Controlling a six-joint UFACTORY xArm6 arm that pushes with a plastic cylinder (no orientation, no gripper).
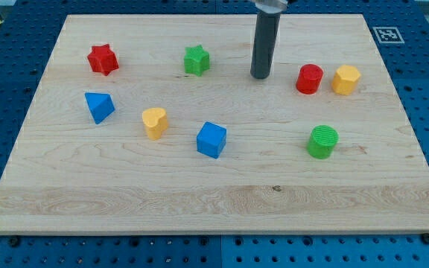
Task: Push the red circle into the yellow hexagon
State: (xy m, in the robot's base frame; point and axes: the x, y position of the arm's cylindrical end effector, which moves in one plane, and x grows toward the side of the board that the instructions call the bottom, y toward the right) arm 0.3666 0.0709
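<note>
Tip (260,77) left of red circle (309,79); push straight right into yellow hexagon (345,79) (no jaws, nothing gripped).

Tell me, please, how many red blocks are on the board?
2. The red star is at the view's top left; the red circle is at the right, beside the yellow hexagon. None seems hidden.

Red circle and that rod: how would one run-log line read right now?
tip left of red circle, apart | red circle beside yellow hexagon, small gap | push not begun
</note>
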